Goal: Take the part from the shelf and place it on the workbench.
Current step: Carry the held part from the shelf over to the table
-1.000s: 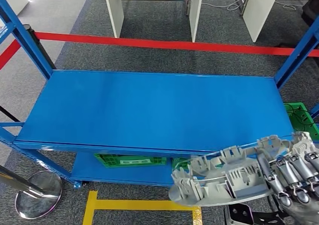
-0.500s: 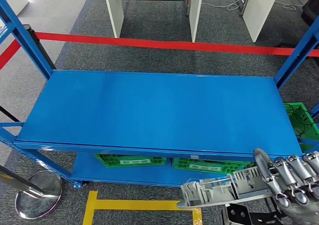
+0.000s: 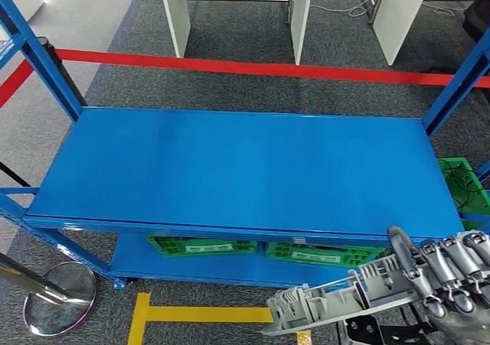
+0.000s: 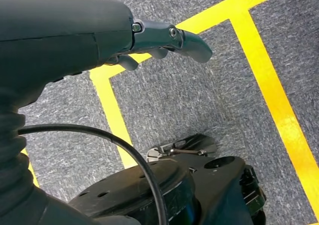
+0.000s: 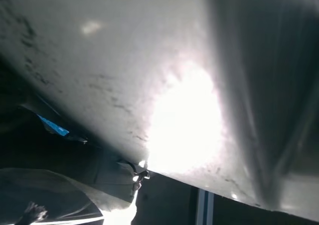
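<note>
Grey carpet with yellow floor tape [image 3: 202, 314] lies nearest us. At near right, our right hand [image 3: 448, 280] grasps the long grey ribbed plastic part [image 3: 329, 303], held off the blue metal shelf [image 3: 243, 169] beyond. Our left hand [image 4: 161, 38] hangs released.

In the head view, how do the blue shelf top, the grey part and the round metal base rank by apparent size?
1. Blue shelf top, clearly largest.
2. Grey part, though it sits nearer the camera.
3. Round metal base, smallest.
</note>
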You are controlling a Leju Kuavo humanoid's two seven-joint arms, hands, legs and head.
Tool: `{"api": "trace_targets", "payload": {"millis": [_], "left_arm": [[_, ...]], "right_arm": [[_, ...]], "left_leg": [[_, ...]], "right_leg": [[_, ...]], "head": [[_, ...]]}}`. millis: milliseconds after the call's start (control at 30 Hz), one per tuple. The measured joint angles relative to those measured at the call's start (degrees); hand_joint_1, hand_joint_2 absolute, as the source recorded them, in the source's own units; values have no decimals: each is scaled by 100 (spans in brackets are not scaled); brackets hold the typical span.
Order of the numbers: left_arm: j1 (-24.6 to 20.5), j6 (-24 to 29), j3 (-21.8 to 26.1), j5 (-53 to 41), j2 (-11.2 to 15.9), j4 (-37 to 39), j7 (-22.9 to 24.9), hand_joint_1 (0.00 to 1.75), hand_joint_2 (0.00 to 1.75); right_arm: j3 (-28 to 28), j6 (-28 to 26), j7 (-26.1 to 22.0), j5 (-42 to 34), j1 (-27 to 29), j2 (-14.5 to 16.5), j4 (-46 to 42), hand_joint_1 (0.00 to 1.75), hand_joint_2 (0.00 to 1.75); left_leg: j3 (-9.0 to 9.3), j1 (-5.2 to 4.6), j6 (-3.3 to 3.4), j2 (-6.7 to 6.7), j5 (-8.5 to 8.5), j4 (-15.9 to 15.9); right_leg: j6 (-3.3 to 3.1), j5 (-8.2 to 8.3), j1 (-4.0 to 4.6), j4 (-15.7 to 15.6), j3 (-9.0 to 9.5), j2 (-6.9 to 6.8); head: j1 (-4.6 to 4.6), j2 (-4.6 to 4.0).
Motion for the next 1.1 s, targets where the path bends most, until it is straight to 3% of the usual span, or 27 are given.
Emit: {"api": "trace_targets", "payload": {"millis": [67, 133, 233, 267, 300, 333, 400, 467, 533, 600, 667, 733, 767, 800, 833, 867, 900, 967, 1033, 1100], "left_arm": [[-2, 0, 0, 0, 0, 0, 1, 0, 175], [-14, 0, 0, -1, -2, 0, 9, 0, 175], [-23, 0, 0, -2, -8, 2, 32, 0, 175], [-23, 0, 0, -2, -10, 4, 40, 0, 175], [-23, 0, 0, -2, -11, 7, 50, 0, 175], [-25, 0, 0, -2, -11, 9, 60, 0, 175], [-35, 0, 1, -4, -10, 12, 78, 0, 175], [-52, 0, 1, -7, -4, 16, 92, 0, 175], [-60, 0, 2, -10, 2, 21, 98, 0, 175], [-57, 0, 2, -12, 8, 25, 99, 0, 175], [-62, 0, 2, -13, 14, 27, 100, 0, 175], [-77, 0, 3, -12, 16, 30, 101, 0, 175], [-82, 0, 3, -11, 16, 30, 101, 0, 175], [-86, 0, 4, -10, 16, 31, 101, 0, 175], [-90, -1, 5, -9, 16, 32, 102, 0, 175], [-93, -2, 7, -7, 17, 32, 102, 0, 175], [-96, -7, 10, -4, 21, 33, 103, 0, 175], [-103, -18, 18, 3, 41, 33, 107, 0, 175], [-108, -24, 25, 13, 54, 33, 110, 0, 175], [-109, -24, 29, 20, 50, 34, 109, 0, 175]], "right_arm": [[45, 0, 142, 3, 1, 3, 0, 175, 175], [136, 0, 410, 2, -1, 1, 5, 175, 175], [374, 0, 879, 3, -16, -14, 26, 175, 175], [458, 0, 994, 2, -16, -20, 37, 175, 175], [539, 0, 1088, -7, -15, -26, 48, 175, 175], [613, 0, 1165, -28, -16, -31, 55, 175, 175], [731, 0, 1208, -143, -29, -37, 62, 175, 175], [787, 0, 1009, -398, -55, -20, 62, 175, 175], [714, 0, 234, -1054, -35, 160, 78, 175, 175], [453, 0, -1037, -1883, 19, 531, 124, 175, 175], [180, 1, -1844, -2304, 60, 867, 174, 175, 175], [19, 1, -1970, -2447, 109, 1069, 220, 175, 175], [-33, 2, -1953, -2499, 137, 1141, 247, 175, 175], [-79, 2, -1945, -2546, 163, 1202, 276, 175, 175], [-112, 2, -1941, -2584, 188, 1254, 307, 175, 175], [-138, 2, -1939, -2617, 215, 1294, 339, 175, 175], [-158, 2, -1939, -2651, 242, 1321, 370, 175, 175], [-180, 2, -1938, -2730, 294, 1357, 430, 175, 175], [-184, 2, -1937, -2837, 329, 1376, 489, 175, 175], [-183, 2, -1934, -2949, 355, 1384, 547, 175, 175]], "left_leg": [[4, 11, 55, 2, 49, -40], [20, 45, 126, 19, 138, -147], [-13, 64, 164, 42, 209, -210], [-27, 64, 156, 45, 217, -207], [-34, 68, 148, 48, 223, -204], [-38, 75, 138, 48, 229, -196], [-49, 98, 92, 41, 220, -155], [-100, 93, 10, 24, 210, -74], [-161, 79, -72, 9, 237, -18], [-208, 88, -141, 3, 210, 25], [-330, 100, -201, 2, -93, 329], [-541, 108, -237, 3, -570, 997], [-616, 109, -239, 3, -729, 1309], [-619, 108, -229, 3, -777, 1483], [-531, 104, -206, 2, -714, 1464], [-343, 95, -165, 2, -559, 1225], [-91, 78, -106, 0, -385, 840], [356, 38, 4, -1, -226, 70], [478, -5, 40, -3, -221, -233], [430, -17, 51, 10, -106, -306]], "right_leg": [[49, 18, -4, -16, 5, 4], [79, -119, 5, 100, -69, 2], [96, -674, 6, 1042, -472, -1], [110, -777, 1, 1356, -592, -3], [122, -759, -6, 1484, -626, -5], [133, -630, -12, 1394, -557, -9], [162, -260, -29, 690, -169, -19], [157, -98, -22, 129, 141, -8], [98, -124, -1, 48, 171, 13], [6, -111, -8, 41, 115, 5], [-104, -46, -14, 33, 40, -16], [-185, 22, 10, 37, -60, -35], [-209, 58, 27, 40, -115, -42], [-223, 98, 45, 43, -168, -46], [-231, 137, 66, 45, -218, -47], [-235, 176, 86, 46, -262, -43], [-236, 215, 104, 46, -299, -38], [-215, 297, 126, 44, -361, -34], [-153, 389, 103, 26, -402, -39], [-77, 446, 76, 3, -424, -34]], "head": [[-1, 0], [6, 0], [27, 0], [30, 0], [28, 0], [28, 0], [30, 0], [43, 0], [45, 0], [32, 0], [-5, 0], [-37, 0], [-38, 0], [-38, 0], [-39, 0], [-39, 0], [-39, 0], [-34, 0], [-34, 0], [-35, 0]]}}
